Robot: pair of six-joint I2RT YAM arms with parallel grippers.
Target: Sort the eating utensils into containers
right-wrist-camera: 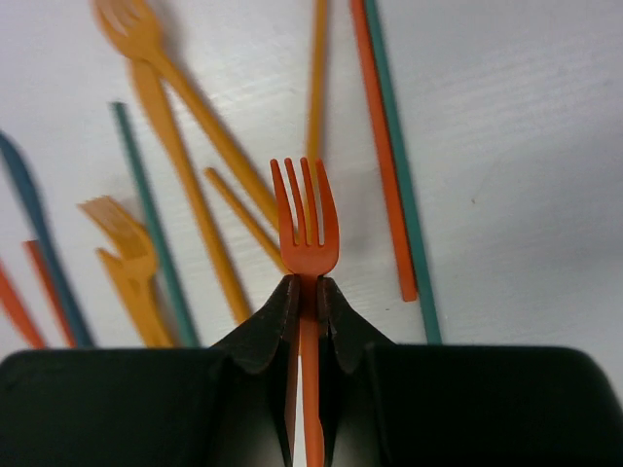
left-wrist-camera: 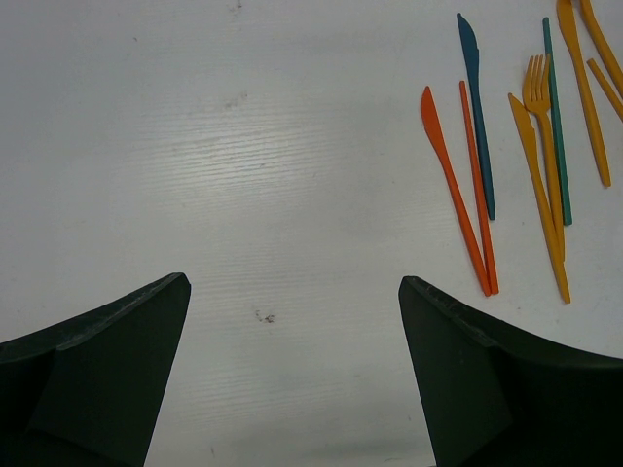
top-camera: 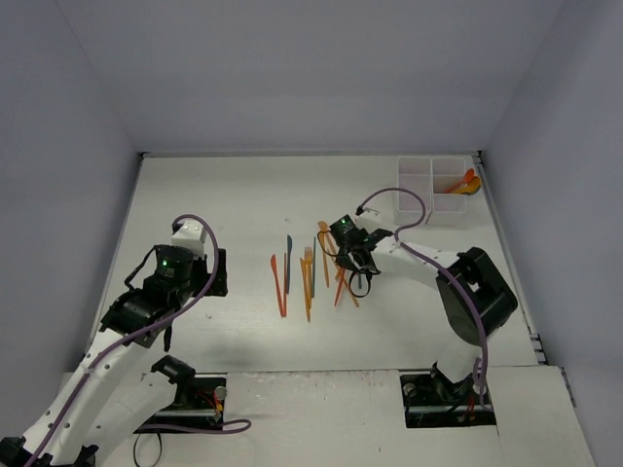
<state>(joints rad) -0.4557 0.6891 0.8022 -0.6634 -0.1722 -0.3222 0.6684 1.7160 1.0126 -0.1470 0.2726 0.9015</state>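
Observation:
My right gripper (right-wrist-camera: 309,284) is shut on the neck of a red-orange fork (right-wrist-camera: 307,219), tines pointing away from the jaws. From above, this gripper (top-camera: 348,261) sits over the right part of the loose eating utensils (top-camera: 307,277), which lie mid-table in orange, red and teal. My left gripper (left-wrist-camera: 292,280) is open over bare table, left of a red knife (left-wrist-camera: 453,190), a blue knife (left-wrist-camera: 477,107) and an orange fork (left-wrist-camera: 540,107). The top view has it (top-camera: 193,255) well left of the pile. The white containers (top-camera: 417,180) stand at the far right, with an orange utensil (top-camera: 465,183) in one.
Grey walls close the table on the left, back and right. The right arm's purple cable (top-camera: 409,199) loops between the gripper and the tray. Bare table lies between the left gripper and the utensils.

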